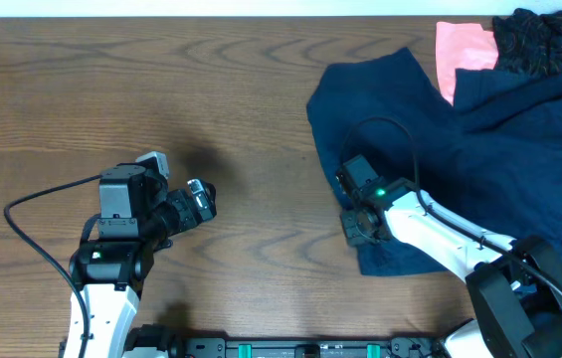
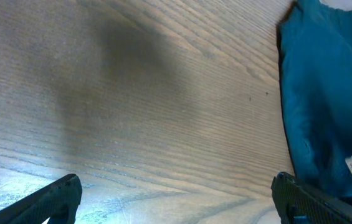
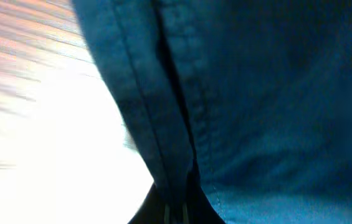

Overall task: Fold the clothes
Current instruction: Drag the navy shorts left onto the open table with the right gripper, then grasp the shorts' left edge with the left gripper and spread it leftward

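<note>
The right jaws pinch the stitched hem of the navy garment [image 1: 390,109], sprawled by the desk's [image 1: 161,80] right edge. So thin a grip on limp woven cloth may slip, or drag along the salmon-pink piece [image 1: 460,50] and the black patterned one [image 1: 544,40] heaped at the far right corner. The left jaws gape apart over bare wood grain.
</note>
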